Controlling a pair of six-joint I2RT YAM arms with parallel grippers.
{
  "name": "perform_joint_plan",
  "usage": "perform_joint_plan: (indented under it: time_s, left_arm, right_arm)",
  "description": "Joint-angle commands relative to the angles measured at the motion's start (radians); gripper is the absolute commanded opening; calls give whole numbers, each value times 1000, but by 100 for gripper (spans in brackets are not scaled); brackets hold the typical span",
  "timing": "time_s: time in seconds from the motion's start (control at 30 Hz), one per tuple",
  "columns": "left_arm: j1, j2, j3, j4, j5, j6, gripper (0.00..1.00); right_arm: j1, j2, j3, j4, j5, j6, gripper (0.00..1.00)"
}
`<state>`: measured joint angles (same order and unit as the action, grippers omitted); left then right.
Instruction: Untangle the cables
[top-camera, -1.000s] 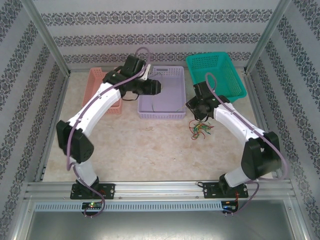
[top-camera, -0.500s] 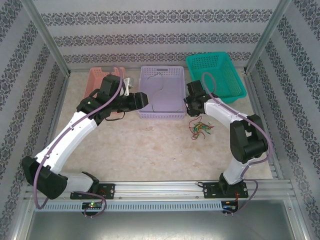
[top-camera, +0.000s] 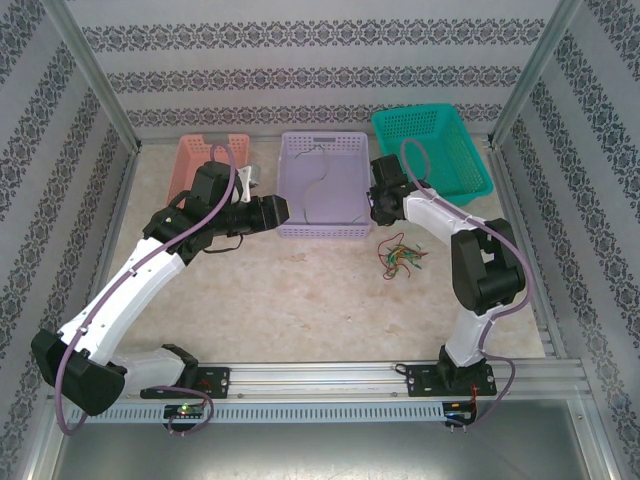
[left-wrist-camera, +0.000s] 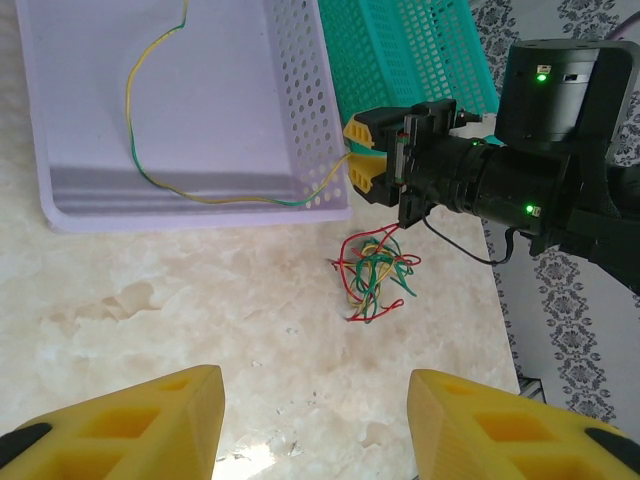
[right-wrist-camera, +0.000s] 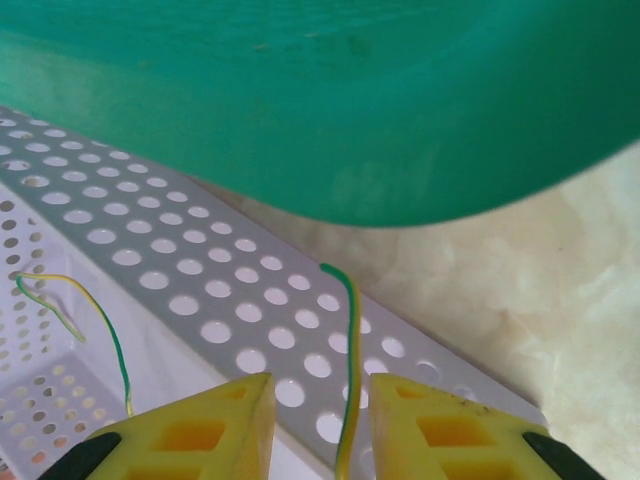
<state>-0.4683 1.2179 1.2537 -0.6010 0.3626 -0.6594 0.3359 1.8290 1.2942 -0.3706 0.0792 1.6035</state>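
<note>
Wire (right-wrist-camera: 352, 340) passes between right gripper (right-wrist-camera: 320, 388) fingers; lower end cut off by picture edge. Tangle (top-camera: 400, 258) strands too small to separate from above.

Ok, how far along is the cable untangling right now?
Done: one green-and-yellow cable lies separated in the lavender basket. In hand: its end reaches past the basket's wall into the right end effector, jaws apart. Still to do: the knot of red, yellow and green cables on the table; the left end effector hovers open, empty.
</note>
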Motion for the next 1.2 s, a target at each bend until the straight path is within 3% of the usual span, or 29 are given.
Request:
perform_joint_plan:
  time_s: [0.0, 0.13, 0.4, 0.5, 0.67, 0.77, 1.07, 1.1, 1.17]
  left_arm:
    - [4, -20, 1, -3, 1, 14, 51]
    - [4, -20, 1, -12, -2, 21, 49]
    - [4, -23, -6, -14, -7, 26, 47]
    - [5, -20, -8, -12, -10, 27, 47]
    - [5, -17, -12, -9, -15, 23, 46]
    - [5, -17, -17, -9, -16, 13, 46]
    - [6, -31, -17, -16, -28, 5, 47]
    - [5, -32, -16, -19, -27, 5, 46]
    - [6, -31, -13, -22, -29, 5, 47]
  right_arm:
    - [-4, 10, 0, -8, 23, 37, 31]
    - [-3, 6, 11, -7, 35, 24, 11]
    - [65, -35, 175, -184, 168, -152, 0]
    - [95, -1, 249, -226, 186, -244, 0]
    - [98, 130, 365, -239, 37, -361, 0]
    - [95, 232, 477, -347, -37, -405, 0]
    - [74, 371, 590, -519, -68, -459, 0]
    - [74, 384, 611, -532, -73, -470, 2]
    - [76, 394, 648, -551, -75, -486, 17]
